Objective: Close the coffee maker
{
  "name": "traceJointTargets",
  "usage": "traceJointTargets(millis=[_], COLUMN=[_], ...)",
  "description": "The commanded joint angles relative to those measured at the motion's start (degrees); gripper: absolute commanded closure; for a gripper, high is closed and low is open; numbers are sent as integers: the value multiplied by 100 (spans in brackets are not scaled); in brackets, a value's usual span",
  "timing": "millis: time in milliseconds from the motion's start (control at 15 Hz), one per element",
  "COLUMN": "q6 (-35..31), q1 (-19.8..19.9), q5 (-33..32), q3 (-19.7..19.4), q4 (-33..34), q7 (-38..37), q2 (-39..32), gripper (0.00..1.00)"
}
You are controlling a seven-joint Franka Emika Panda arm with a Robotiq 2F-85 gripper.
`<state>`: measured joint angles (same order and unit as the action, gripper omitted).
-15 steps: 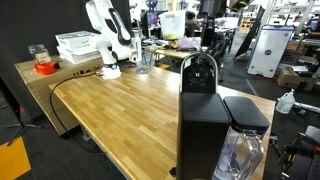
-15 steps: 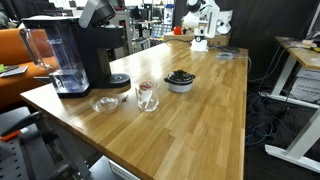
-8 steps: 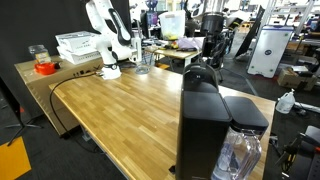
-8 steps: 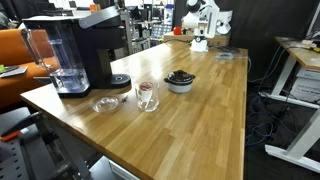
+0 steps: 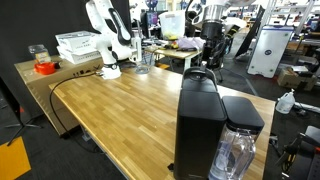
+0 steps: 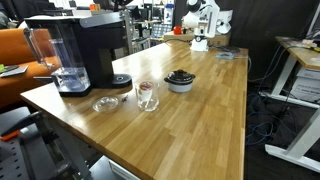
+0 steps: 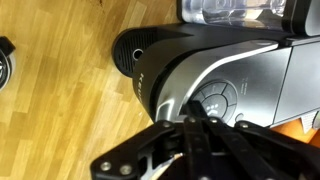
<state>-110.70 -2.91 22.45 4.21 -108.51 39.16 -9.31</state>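
Note:
The coffee maker [image 5: 202,125] is a tall black boxy machine at the near end of the wooden table, with a clear water tank [image 5: 238,150] beside it. It also shows in an exterior view [image 6: 88,50], its hinged top lying flat. In the wrist view its rounded top with the round silver button panel fills the right part of the frame, the tank [image 7: 230,10] beyond. My gripper [image 7: 195,128] is shut and empty, its fingertips resting on the top close to the button panel. It sits just above the machine in an exterior view [image 5: 205,66].
A drinking glass [image 6: 147,95], a small glass dish [image 6: 104,103] and a grey bowl [image 6: 180,81] stand on the table [image 6: 200,120] in front of the machine. A white robot arm [image 5: 105,35], a white basket [image 5: 78,45] and a red-lidded jar [image 5: 44,67] are at the far end.
The hinged top, raised a second ago, has swung down flat onto the machine. My gripper has come down with it.

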Motion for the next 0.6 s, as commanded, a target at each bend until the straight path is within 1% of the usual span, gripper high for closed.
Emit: traceJointTargets(millis=[0, 333, 533], q6=[28, 166, 222], q1=[168, 280, 408], q5=[259, 789, 1307], q3=[47, 61, 76], q4=[60, 57, 22], q7=[300, 802, 1374], q2=[-58, -164, -310], gripper=[100, 100, 100])
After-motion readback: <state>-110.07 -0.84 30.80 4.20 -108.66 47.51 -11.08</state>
